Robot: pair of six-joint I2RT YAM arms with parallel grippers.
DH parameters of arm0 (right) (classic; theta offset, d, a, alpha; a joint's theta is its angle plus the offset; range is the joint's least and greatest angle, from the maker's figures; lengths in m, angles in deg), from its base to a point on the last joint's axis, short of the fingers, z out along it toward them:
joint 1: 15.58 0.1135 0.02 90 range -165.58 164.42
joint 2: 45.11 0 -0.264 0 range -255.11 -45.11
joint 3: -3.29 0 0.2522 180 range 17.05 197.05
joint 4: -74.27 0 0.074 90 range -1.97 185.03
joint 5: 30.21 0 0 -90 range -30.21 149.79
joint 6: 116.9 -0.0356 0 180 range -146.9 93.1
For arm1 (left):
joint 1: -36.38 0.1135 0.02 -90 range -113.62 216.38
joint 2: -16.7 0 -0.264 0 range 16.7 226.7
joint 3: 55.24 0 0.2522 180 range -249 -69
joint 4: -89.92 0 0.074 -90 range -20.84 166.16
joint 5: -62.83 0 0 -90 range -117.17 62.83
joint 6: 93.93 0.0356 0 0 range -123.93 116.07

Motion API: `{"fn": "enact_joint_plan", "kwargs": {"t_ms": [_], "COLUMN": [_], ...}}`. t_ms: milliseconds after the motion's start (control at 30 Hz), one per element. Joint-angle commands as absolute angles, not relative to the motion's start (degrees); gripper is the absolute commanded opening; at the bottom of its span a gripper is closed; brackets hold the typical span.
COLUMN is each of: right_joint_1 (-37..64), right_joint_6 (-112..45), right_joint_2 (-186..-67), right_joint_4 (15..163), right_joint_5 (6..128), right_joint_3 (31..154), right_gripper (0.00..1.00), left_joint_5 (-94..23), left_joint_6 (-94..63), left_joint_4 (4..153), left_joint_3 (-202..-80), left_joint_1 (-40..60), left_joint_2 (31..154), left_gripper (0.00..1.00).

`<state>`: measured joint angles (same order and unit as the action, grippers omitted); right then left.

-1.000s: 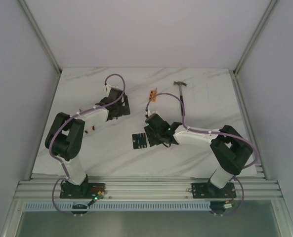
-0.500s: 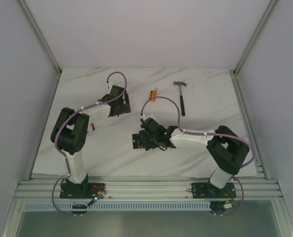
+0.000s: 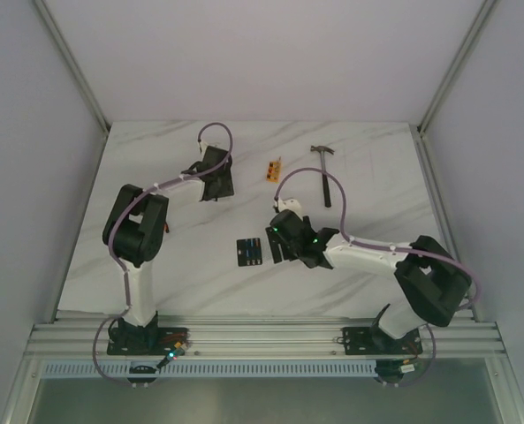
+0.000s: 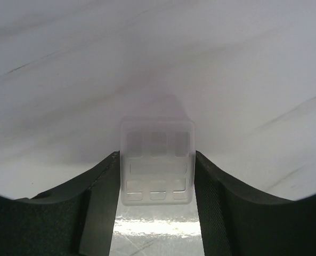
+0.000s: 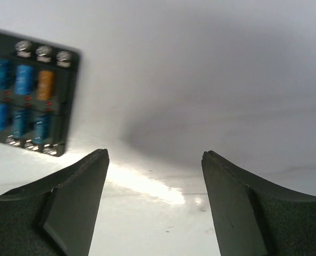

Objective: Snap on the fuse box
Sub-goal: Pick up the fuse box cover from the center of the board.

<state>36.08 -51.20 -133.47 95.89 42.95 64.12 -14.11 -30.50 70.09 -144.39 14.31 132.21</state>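
Observation:
The fuse box is a small black square box with blue fuses and one orange fuse, lying flat on the marble table. It also shows at the upper left of the right wrist view. My right gripper is open and empty, low over the table just right of the box. My left gripper is at the far middle of the table. Its fingers press both sides of a clear plastic cover, which I cannot make out in the top view.
A hammer lies at the far right of the table. A small orange block lies left of it, between the two grippers. Metal rails edge the table on the left, right and near sides.
My left arm has reached farther away and to the right. My right gripper went left over the fuse box and has drawn back to its right. The box has not moved.

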Motion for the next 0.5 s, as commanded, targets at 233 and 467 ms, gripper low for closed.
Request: {"fn": "enact_joint_plan", "kwargs": {"t_ms": [233, 467], "right_joint_1": [29.4, 26.7], "right_joint_6": [-48.2, -48.9], "right_joint_2": [-125.2, -119.8], "right_joint_4": [90.4, 89.1], "right_joint_5": [33.8, 28.6], "right_joint_3": [56.8, 52.4], "right_gripper": [0.81, 0.93], "left_joint_5": [-11.6, -7.8], "left_joint_6": [-33.0, -43.0], "left_joint_4": [66.1, 65.3], "left_joint_3": [-139.2, -130.3], "left_joint_1": [9.3, 0.5], "left_joint_2": [123.7, 111.8], "left_gripper": [0.46, 0.45]}}
